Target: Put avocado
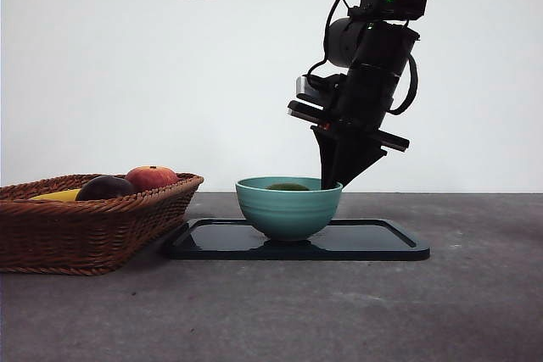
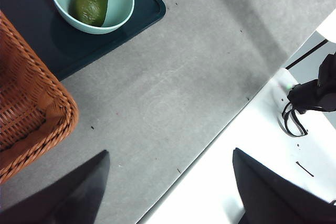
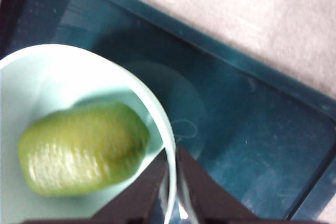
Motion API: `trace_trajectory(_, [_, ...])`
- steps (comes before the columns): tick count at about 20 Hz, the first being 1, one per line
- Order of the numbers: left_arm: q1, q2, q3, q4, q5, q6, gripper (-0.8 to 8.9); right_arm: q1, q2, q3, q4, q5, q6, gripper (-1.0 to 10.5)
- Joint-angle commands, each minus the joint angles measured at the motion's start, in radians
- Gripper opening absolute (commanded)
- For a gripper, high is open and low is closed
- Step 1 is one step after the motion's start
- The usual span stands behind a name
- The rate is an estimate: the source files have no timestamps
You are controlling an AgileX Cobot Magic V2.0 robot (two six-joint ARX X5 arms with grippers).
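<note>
The avocado lies inside the bowl, resting on the bottom, its top just showing over the rim in the front view. The bowl stands on the dark tray, near the tray's middle, w/ the far end of the tray bare. My right gripper hangs at the bowl's rim on the side away from the basket; its jaws are drawn nearly together w/ only a thin slit between them, straddling the rim edge, and they pinch it, the fruit lies free beside them. My left gripper waits well apart over the table's edge, jaws spread wide, nothing between. In the basket I see a red apple, a dark purple fruit and something yellow, prob. a banana. As I judge it, the put is done: fruit in bowl, not touched. What's left is to let go and lift my right arm clear w/o knocking the rim.
</note>
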Motion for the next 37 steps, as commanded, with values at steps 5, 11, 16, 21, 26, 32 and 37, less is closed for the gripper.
trace_trajectory(5, [-0.006, 0.004, 0.014, 0.007, 0.005, 0.019, 3.74, 0.006, 0.04, 0.031, -0.01, -0.005, 0.018, 2.5])
trace_trajectory(11, [-0.006, 0.004, 0.014, 0.008, 0.005, 0.019, 3.74, -0.021, -0.129, 0.035, -0.067, 0.045, 0.005, 2.7])
trace_trajectory(16, [-0.006, 0.004, 0.014, 0.008, 0.005, 0.019, 3.74, -0.014, -0.455, 0.034, -0.216, 0.035, -0.032, 2.7])
trace_trajectory(21, [-0.006, 0.004, 0.014, 0.008, 0.005, 0.019, 3.74, 0.085, -0.686, 0.026, -0.304, 0.039, -0.032, 2.7])
trace_trajectory(26, [-0.006, 0.004, 0.014, 0.008, 0.005, 0.019, 3.74, 0.208, -0.906, -0.192, -0.282, 0.093, -0.027, 2.7])
trace_trajectory(32, [-0.006, 0.004, 0.014, 0.008, 0.005, 0.019, 3.74, 0.245, -1.148, -0.616, -0.161, 0.064, 0.033, 2.7])
trace_trajectory(37, [-0.006, 0.004, 0.014, 0.007, 0.005, 0.019, 3.74, 0.247, -1.199, -0.704, -0.146, 0.003, 0.033, 2.7])
